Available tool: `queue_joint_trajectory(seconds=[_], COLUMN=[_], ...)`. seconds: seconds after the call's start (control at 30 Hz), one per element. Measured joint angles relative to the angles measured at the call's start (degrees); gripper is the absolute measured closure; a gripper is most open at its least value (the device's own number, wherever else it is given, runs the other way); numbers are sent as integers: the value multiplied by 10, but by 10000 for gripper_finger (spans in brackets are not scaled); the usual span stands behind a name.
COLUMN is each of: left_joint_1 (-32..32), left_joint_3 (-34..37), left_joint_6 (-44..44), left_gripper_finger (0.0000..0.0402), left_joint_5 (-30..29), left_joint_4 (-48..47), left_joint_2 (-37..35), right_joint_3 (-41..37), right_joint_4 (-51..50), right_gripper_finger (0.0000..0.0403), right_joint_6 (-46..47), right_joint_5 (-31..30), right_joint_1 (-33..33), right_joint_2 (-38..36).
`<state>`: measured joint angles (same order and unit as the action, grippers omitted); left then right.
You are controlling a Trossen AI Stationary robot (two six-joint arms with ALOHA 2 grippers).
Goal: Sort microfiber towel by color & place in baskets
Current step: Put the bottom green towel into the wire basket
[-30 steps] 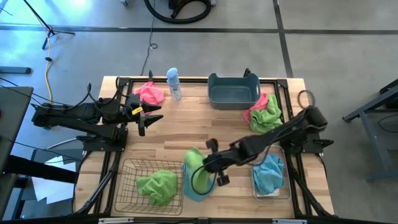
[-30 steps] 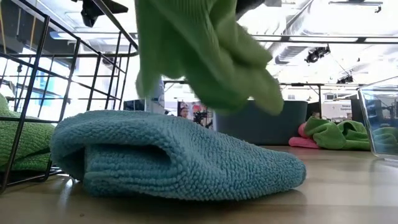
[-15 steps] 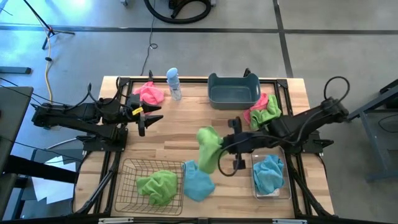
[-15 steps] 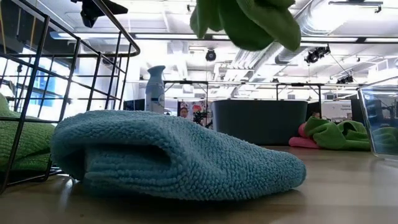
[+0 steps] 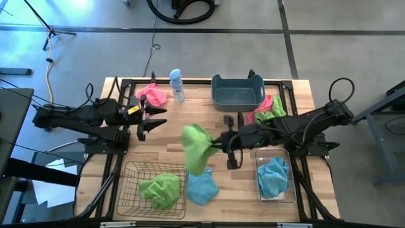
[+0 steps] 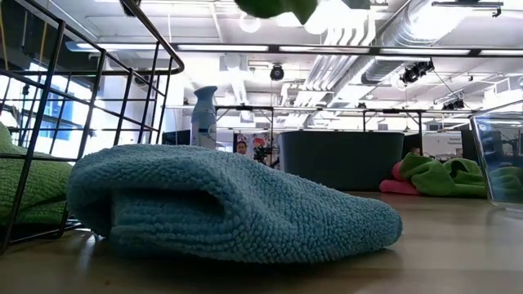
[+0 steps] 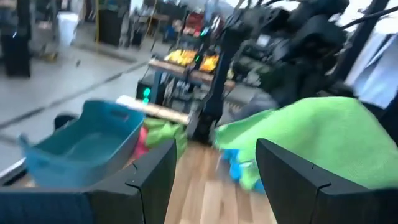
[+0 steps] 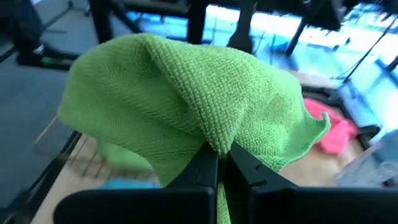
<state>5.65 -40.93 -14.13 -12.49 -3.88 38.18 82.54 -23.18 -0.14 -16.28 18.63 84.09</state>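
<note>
My right gripper (image 5: 214,143) is over the middle of the table, shut on a green towel (image 5: 196,149). That towel fills the right wrist view (image 8: 186,93) and shows at the top edge of the low view (image 6: 278,6). A blue towel (image 5: 202,187) lies flat on the wood beside the wire basket (image 5: 130,190), which holds another green towel (image 5: 159,189). The clear bin (image 5: 291,193) holds a blue towel (image 5: 273,176). The blue-grey tub (image 5: 237,95) stands at the far edge. My left gripper (image 5: 152,118) is open at the left, touching nothing. My right gripper pinches a bunched fold of the green towel (image 8: 219,148) between its two fingers. The fingers (image 8: 205,171) come in about level from the table's right side. The towel is lifted clear of the table and hangs slack around and below the fingertips.
A pink towel (image 5: 152,95) and a spray bottle (image 5: 176,85) sit at the far left. A pink and a green towel (image 5: 269,109) lie bunched right of the tub. Bare wood shows between the two grippers.
My right gripper has lifted the green towel off the blue towel near the front edge, carried it up and toward the far edge, then a little toward the left. The towel now hangs clear. The blue towel has stayed on the table.
</note>
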Motion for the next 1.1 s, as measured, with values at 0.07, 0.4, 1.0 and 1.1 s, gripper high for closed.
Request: queue_joint_trajectory(seconds=[0.07, 0.4, 1.0, 1.1], left_joint_1=[8, 48, 49, 49], left_joint_3=[0, -50, -152, -160], left_joint_6=[12, 87, 118, 118], left_gripper_finger=[193, 193, 144, 135], left_joint_5=[3, 14, 62, 63], left_joint_4=[43, 84, 81, 80], left_joint_2=[14, 133, 263, 277], right_joint_3=[0, 0, 0, 0], right_joint_4=[21, 63, 58, 66], right_gripper_finger=[403, 403, 403, 403], right_joint_6=[-13, -29, -33, -29], right_joint_5=[0, 42, 42, 47], right_joint_1=[-13, -51, -52, -52], right_joint_2=[0, 0, 4, 11])
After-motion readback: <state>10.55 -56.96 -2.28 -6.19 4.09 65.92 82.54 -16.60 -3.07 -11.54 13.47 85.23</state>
